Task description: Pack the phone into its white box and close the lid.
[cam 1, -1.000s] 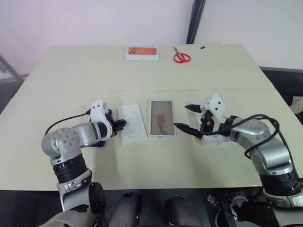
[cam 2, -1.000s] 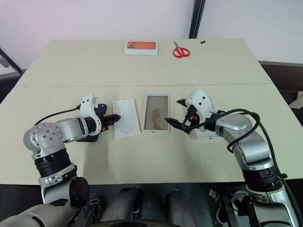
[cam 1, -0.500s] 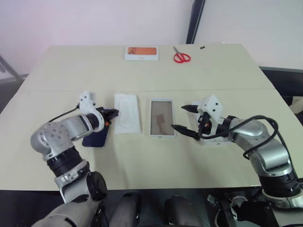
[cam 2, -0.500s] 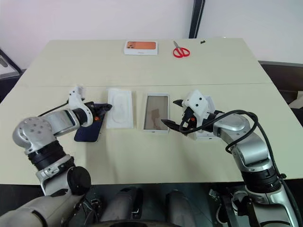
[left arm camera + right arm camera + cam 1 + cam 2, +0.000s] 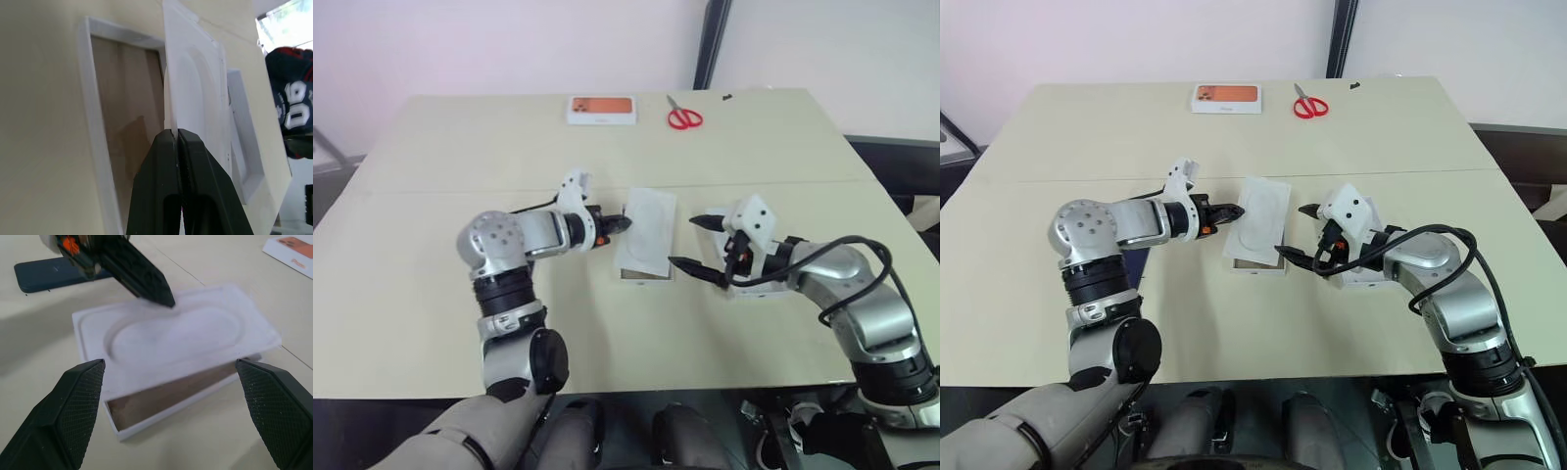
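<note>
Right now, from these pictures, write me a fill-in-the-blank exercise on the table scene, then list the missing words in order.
1. The left tool is shut on the edge of the flat white ____.
2. That piece is held above the white box, whose inside is ____ in colour.
3. The red-handled ____ lie at the table's far edge, beside the orange-topped box.
4. The right tool stands ____, holding nothing.

Missing words: insert; brown; scissors; open
</note>
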Action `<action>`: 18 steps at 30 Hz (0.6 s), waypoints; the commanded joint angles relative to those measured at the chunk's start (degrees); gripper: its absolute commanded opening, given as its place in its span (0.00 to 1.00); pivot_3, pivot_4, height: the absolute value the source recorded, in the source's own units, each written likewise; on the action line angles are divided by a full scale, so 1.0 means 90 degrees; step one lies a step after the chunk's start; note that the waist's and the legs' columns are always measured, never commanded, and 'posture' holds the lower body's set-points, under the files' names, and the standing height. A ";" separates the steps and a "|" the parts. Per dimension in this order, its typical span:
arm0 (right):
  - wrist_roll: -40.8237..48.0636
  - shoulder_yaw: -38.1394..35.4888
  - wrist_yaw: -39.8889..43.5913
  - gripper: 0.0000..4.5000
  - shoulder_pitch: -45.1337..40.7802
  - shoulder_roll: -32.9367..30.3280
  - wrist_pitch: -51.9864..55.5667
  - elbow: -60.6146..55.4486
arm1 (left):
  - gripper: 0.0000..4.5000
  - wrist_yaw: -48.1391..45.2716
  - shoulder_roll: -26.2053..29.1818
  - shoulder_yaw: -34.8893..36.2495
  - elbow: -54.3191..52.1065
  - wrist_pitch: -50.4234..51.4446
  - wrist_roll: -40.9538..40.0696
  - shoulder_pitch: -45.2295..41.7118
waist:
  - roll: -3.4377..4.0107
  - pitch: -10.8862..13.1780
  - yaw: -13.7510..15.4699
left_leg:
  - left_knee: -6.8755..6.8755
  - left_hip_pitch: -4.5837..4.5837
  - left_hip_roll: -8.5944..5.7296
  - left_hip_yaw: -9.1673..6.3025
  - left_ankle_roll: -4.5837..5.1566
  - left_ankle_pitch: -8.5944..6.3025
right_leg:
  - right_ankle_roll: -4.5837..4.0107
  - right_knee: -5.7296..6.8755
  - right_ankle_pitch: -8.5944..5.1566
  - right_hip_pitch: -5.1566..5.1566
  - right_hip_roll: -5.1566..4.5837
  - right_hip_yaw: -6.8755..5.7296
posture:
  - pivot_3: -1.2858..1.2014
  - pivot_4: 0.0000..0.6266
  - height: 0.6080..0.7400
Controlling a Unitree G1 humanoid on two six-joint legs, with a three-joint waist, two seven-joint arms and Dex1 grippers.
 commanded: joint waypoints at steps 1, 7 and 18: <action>0.0047 -0.0192 -0.0080 1.00 0.0014 -0.0077 0.0018 -0.0261 | 0.01 0.0053 -0.0034 -0.0425 -0.0091 -0.0243 0.0205 -0.0037 | 0.0000 0.0000 0.0014 | 0.0000 0.0000 0.0000 0.0000 0.0000 0.0000 | 0.0000 0.0000 0.0000 0.0000 -0.0001 0.0000 | 0.52 0.24 1.00; 0.0075 -0.0194 -0.0149 1.00 0.0074 -0.0093 0.0064 -0.0347 | 0.20 0.0074 -0.0118 -0.0362 -0.0175 -0.0315 0.0255 0.0054 | 0.0000 0.0000 0.0070 | 0.0004 0.0000 0.0000 0.0000 0.0000 0.0000 | 0.0000 -0.0001 0.0000 0.0003 -0.0002 0.0000 | 0.52 0.24 1.00; -0.0377 0.0389 -0.0253 0.88 -0.0436 0.0005 0.0023 -0.0017 | 0.88 -0.0527 0.0742 -0.0380 -0.1116 -0.0854 0.0133 0.0553 | 0.0000 0.0000 -0.0009 | 0.0001 0.0000 0.0000 0.0000 -0.0004 0.0002 | 0.0000 -0.0001 0.0000 -0.0001 0.0000 0.0001 | 0.52 0.24 1.00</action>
